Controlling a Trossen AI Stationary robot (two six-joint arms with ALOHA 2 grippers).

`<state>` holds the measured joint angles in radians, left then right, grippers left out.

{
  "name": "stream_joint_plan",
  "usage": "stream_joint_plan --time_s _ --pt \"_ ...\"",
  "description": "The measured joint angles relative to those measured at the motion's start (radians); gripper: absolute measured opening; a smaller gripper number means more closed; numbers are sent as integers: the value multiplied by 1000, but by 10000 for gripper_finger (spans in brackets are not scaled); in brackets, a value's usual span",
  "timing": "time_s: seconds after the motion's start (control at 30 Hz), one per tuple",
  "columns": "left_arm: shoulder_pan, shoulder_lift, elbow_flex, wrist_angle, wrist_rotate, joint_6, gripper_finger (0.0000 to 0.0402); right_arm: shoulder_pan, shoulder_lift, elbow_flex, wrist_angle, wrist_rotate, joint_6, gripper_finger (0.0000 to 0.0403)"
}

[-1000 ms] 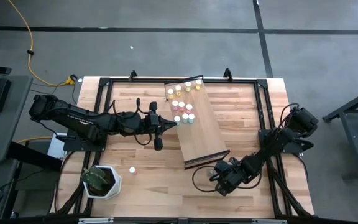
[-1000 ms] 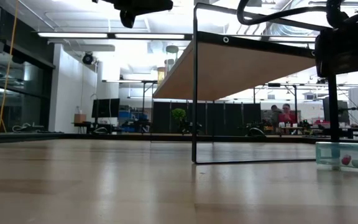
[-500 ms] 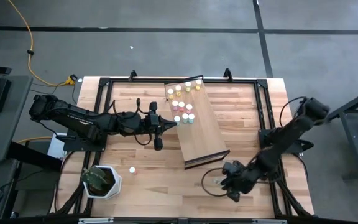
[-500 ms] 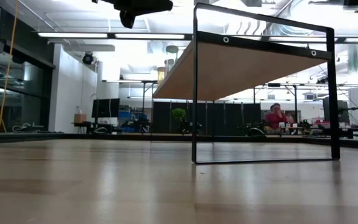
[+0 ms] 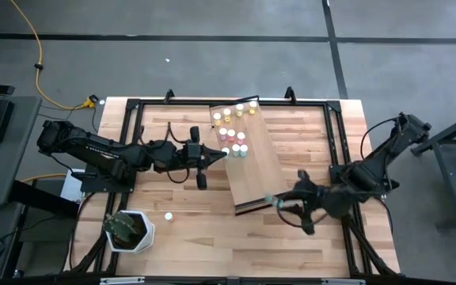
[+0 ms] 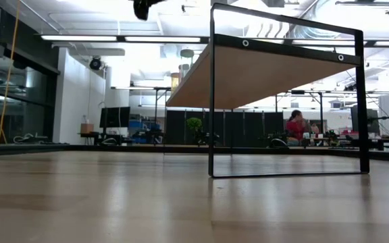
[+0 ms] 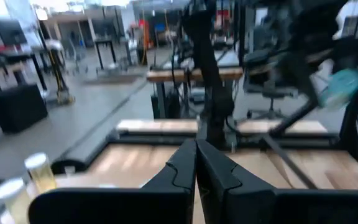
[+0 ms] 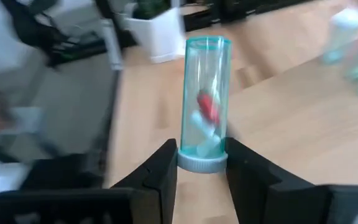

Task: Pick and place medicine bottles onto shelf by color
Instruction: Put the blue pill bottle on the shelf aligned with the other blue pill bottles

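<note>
The table (image 5: 172, 198) carries the tilted shelf (image 5: 260, 170), with sorted medicine bottles (image 5: 233, 136) clustered at its 12 o'clock end. The right tool (image 5: 279, 204), at the shelf's 5 o'clock corner, is clamped on a teal bottle (image 8: 205, 102) by its cap end; such a low grip could let it tip or slip on release. The left tool (image 5: 221, 155), fingers together, hovers at the shelf's 9 o'clock edge. One stray bottle (image 5: 167, 215) lies too small to tell its colour.
</note>
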<state>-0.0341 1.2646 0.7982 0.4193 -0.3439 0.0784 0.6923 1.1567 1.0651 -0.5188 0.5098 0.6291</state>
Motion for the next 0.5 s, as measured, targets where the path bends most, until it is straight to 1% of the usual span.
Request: stream_joint_plan --time_s 0.13,0.23,0.37,0.5 --pt "-19 -1 0 46 0 59 0 -113 38 57 -99 -2 -107 103" --pt "-32 1 0 73 -2 88 0 -195 74 77 -116 -25 -181 103" --pt "-40 26 0 105 -16 101 0 -282 118 80 -123 -80 -267 103" --pt "-32 88 0 182 -16 100 0 -344 154 83 -122 -150 -297 103"
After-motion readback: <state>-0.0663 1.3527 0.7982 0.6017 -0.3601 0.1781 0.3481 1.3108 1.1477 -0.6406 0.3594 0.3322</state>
